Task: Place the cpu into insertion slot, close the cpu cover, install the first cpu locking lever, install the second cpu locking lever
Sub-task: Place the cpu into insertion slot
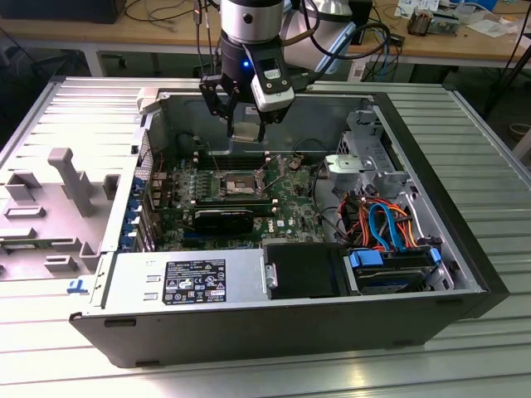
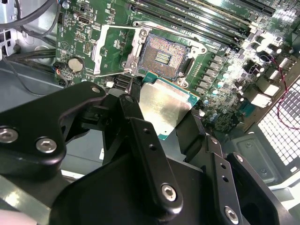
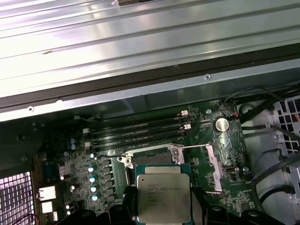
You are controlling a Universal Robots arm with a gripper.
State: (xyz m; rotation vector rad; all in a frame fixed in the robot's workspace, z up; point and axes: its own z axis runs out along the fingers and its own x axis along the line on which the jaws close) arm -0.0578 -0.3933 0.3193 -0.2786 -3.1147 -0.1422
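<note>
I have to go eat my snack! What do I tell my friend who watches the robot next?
Gripper: shut on the cpu, held up in the air, not touching the slot.
Slot: empty, with its dark centre bare.
Cover: flipped open beside the slot.
Done: the cpu is picked up.
Left: cpu into the slot, cover shut, both locking steps.
</note>
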